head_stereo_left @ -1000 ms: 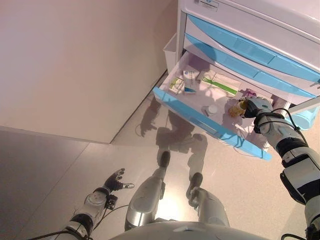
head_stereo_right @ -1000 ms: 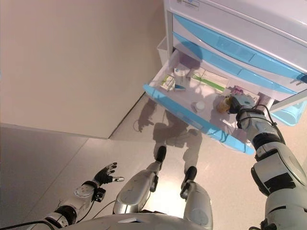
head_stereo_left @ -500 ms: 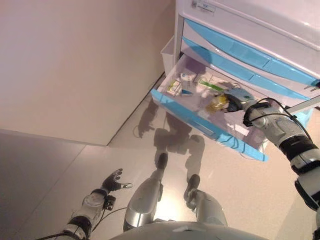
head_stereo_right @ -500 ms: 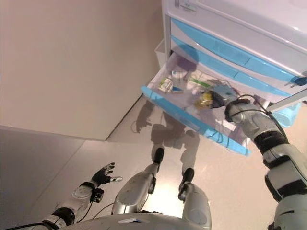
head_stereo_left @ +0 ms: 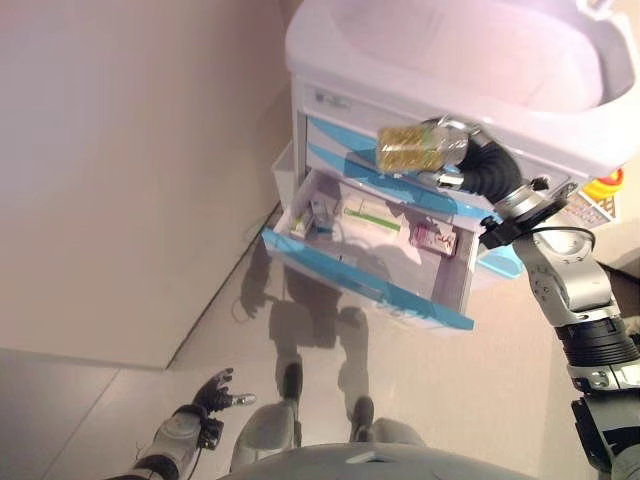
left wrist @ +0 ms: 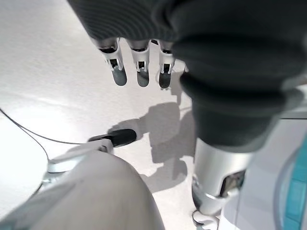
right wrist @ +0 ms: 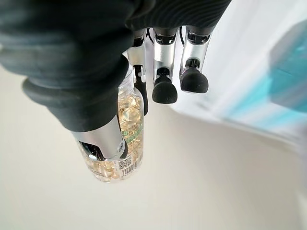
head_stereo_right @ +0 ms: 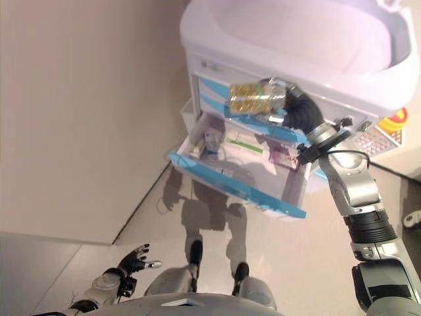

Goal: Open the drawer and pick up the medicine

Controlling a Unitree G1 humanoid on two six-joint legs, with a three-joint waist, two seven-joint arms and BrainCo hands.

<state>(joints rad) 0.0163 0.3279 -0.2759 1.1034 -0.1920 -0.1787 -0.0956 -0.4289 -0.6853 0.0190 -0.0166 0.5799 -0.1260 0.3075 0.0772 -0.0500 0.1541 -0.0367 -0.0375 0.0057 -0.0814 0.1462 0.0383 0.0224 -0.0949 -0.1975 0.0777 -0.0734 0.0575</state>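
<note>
R hand (right wrist: 103, 96) lifted from open drawer (head_stereo_left: 365, 285), clamped on clear capsule-filled bottle (head_stereo_left: 410, 148).

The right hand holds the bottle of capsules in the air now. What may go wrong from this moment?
The bottle may slip: the right hand seems to pinch it with thumb and one finger only, the other fingers beside it. A fall would reach the open drawer or the floor. The left hand hangs too low to help.

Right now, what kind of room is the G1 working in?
Probably a clinic or pharmacy-style room. A white cart with blue-fronted drawers stands by a bare wall; its open drawer holds medicine boxes, and the right hand holds a clear bottle of yellow capsules.
</note>
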